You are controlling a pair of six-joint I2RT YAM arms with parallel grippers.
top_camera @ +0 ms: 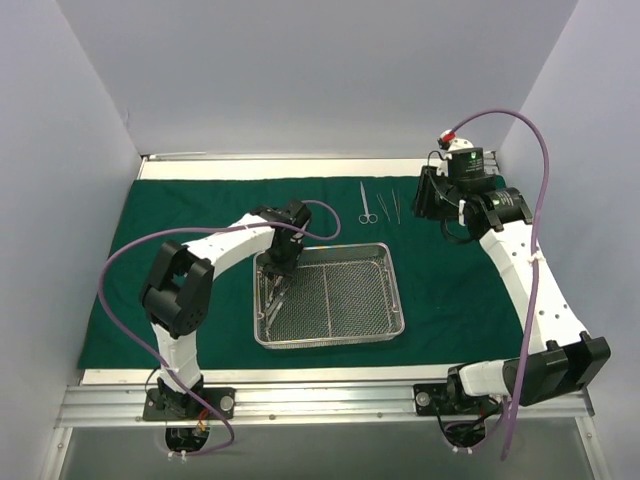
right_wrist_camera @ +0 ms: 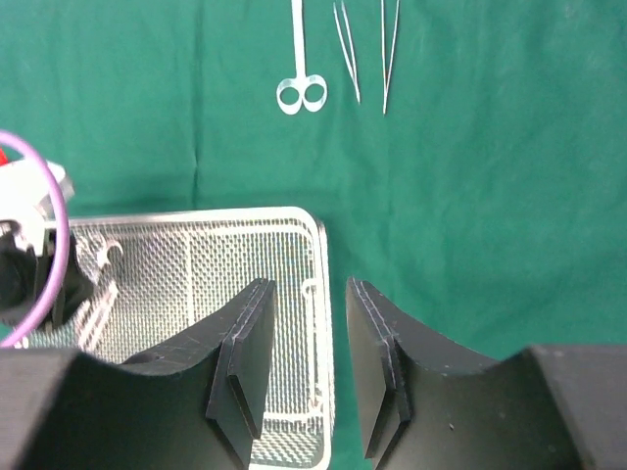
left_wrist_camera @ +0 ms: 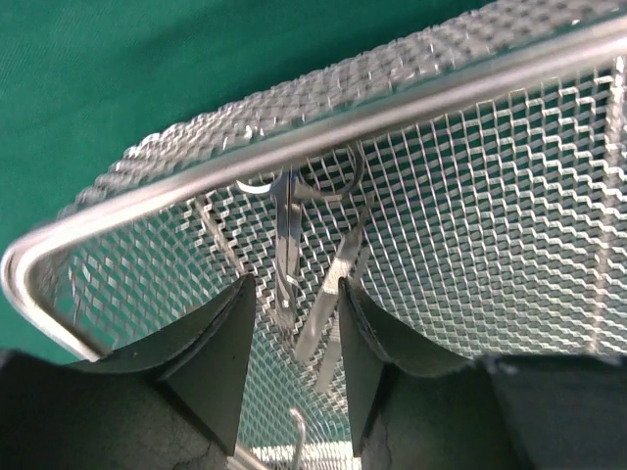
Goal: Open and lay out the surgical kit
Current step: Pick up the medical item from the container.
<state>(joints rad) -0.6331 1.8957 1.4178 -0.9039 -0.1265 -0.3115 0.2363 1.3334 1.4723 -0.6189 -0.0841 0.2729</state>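
The dark green cloth (top_camera: 460, 290) lies spread flat over the table. On its middle stands the wire-mesh tray (top_camera: 392, 290). My left gripper (top_camera: 273, 290) reaches down into the tray's left end. Its jaws are open around a pair of scissors (left_wrist_camera: 287, 235) and scalpels (left_wrist_camera: 323, 308) lying on the mesh (left_wrist_camera: 490, 196); the scalpels lie close against the right-hand finger (left_wrist_camera: 367, 343). Behind the tray, one pair of scissors (top_camera: 366, 204) and two tweezers (top_camera: 384, 205) lie side by side on the cloth. My right gripper (right_wrist_camera: 309, 286) hangs open and empty, high over the tray's right rim (right_wrist_camera: 321, 294).
White walls close in the table at the back and on both sides. A purple cable (top_camera: 120, 265) loops off the left arm and another (top_camera: 540, 200) arcs over the right arm. A metal rail (top_camera: 320, 400) runs along the near edge.
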